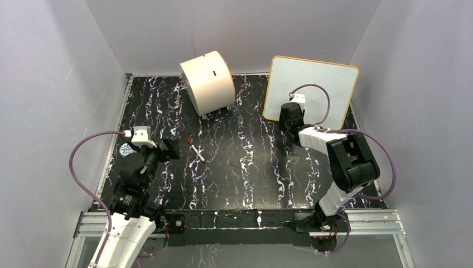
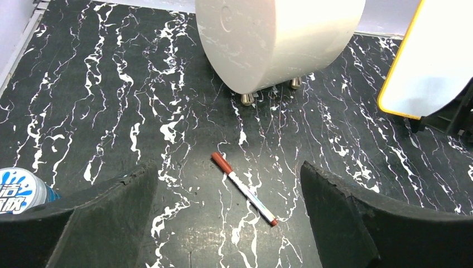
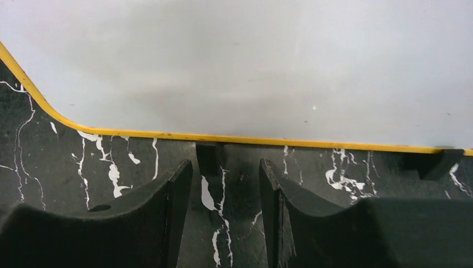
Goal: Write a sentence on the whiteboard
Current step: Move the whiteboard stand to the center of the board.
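The right claw is seen with its two black, rough-edged fingers set a narrow gap apart, and nothing is pinched between them. It is held low at the bottom edge of the whiteboard, just short of one of the two small black clips that can be counted under the rim. The board — one only, a glossy white rectangle with rounded corners and a thin yellow-orange rim — is stood on its edge at the far right of the table, whose top is patterned like black marble with white veins. The left claw is spread wide with nothing held, and is hung above a single pen laid flat on the table: a slim white barrel with a red-brown cap. One smooth, round cream drum is seen at the far middle, rested on small metal feet — two can be counted. A round container with a blue and white label is glimpsed beside the left finger.
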You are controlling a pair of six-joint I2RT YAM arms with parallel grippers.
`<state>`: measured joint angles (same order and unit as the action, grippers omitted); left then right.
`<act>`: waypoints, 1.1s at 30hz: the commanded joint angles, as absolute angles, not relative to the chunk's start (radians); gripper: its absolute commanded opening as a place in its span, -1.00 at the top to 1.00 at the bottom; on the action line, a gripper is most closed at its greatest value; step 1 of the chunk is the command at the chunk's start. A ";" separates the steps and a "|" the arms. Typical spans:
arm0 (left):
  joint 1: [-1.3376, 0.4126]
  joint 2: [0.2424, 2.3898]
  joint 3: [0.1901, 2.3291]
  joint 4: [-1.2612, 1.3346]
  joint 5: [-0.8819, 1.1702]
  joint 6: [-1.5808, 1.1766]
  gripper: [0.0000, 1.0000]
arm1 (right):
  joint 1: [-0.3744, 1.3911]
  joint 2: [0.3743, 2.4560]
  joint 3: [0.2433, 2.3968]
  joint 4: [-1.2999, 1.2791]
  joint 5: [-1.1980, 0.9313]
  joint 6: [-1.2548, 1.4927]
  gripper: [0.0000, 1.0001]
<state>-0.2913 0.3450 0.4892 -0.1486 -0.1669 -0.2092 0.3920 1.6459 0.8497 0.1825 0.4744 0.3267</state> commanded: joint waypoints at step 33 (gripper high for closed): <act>-0.300 0.330 0.494 -0.110 -0.117 -0.193 -0.83 | 0.574 1.527 0.744 0.179 0.436 0.394 1.00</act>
